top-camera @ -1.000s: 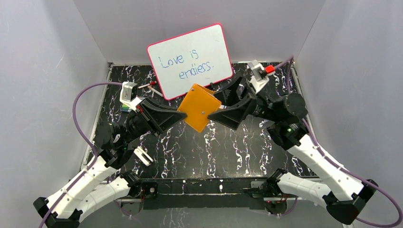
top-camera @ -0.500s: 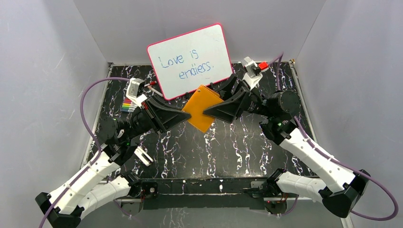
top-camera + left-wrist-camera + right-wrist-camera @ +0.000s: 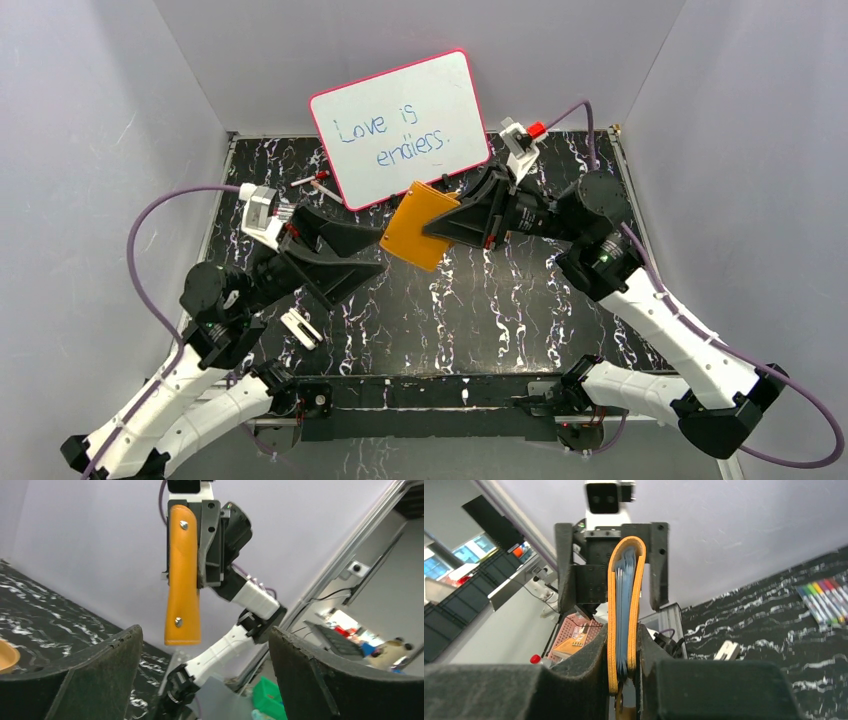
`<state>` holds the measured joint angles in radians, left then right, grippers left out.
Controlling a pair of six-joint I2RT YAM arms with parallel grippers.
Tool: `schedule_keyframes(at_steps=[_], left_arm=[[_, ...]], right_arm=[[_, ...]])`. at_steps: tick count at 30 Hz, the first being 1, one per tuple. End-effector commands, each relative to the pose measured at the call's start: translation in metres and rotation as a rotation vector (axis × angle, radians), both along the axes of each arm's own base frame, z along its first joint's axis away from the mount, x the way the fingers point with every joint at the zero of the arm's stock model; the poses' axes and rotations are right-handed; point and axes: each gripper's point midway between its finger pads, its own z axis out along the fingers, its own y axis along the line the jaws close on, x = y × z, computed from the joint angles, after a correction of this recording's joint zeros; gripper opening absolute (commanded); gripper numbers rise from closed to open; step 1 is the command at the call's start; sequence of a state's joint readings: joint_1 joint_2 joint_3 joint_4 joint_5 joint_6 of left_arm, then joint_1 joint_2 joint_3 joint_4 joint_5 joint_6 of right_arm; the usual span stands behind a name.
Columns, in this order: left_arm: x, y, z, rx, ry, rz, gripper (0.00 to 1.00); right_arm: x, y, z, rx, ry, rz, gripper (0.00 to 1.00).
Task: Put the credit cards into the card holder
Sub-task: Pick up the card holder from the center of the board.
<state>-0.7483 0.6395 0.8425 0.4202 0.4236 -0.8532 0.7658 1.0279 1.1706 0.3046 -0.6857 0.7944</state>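
Note:
The orange card holder (image 3: 415, 230) hangs folded above the table's middle, with my right gripper (image 3: 437, 217) shut on its right edge. In the right wrist view the card holder (image 3: 612, 605) stands edge-on between the pads, and pale blue edges (image 3: 624, 590) of credit cards or sleeves show between its flaps; I cannot tell which. My left gripper (image 3: 383, 252) is open just left of the holder, not touching it. From the left wrist the card holder (image 3: 182, 575) hangs ahead, beyond my open left gripper (image 3: 205, 632).
A pink-framed whiteboard (image 3: 400, 125) leans at the back, a red-capped marker (image 3: 315, 180) beside it. Coloured markers (image 3: 824, 600) lie on the black marbled table (image 3: 480, 310). A small white object (image 3: 300, 328) lies near the left arm. An orange tray's rim (image 3: 7, 655) shows at left in the left wrist view.
My left gripper opened, let go of the card holder and drew back to the left. The right gripper closed on the holder, which now hangs from it alone.

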Motion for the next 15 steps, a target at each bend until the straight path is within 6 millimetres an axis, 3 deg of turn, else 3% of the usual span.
schedule_keyframes(at_steps=[1,4,11,15], left_arm=[[0.004,0.005,-0.013,0.134,-0.113,0.086,0.93],[0.007,-0.006,-0.032,0.214,-0.108,0.048,0.93],[0.019,-0.02,-0.052,0.259,-0.096,0.031,0.92],[0.018,-0.024,-0.054,0.269,-0.121,0.008,0.71]], right_arm=[[0.009,-0.007,-0.003,-0.123,0.071,-0.091,0.02],[0.014,-0.003,-0.014,-0.19,0.148,-0.096,0.02],[0.023,0.009,-0.035,-0.289,0.252,-0.074,0.0],[0.028,0.014,-0.045,-0.339,0.28,-0.07,0.0]])
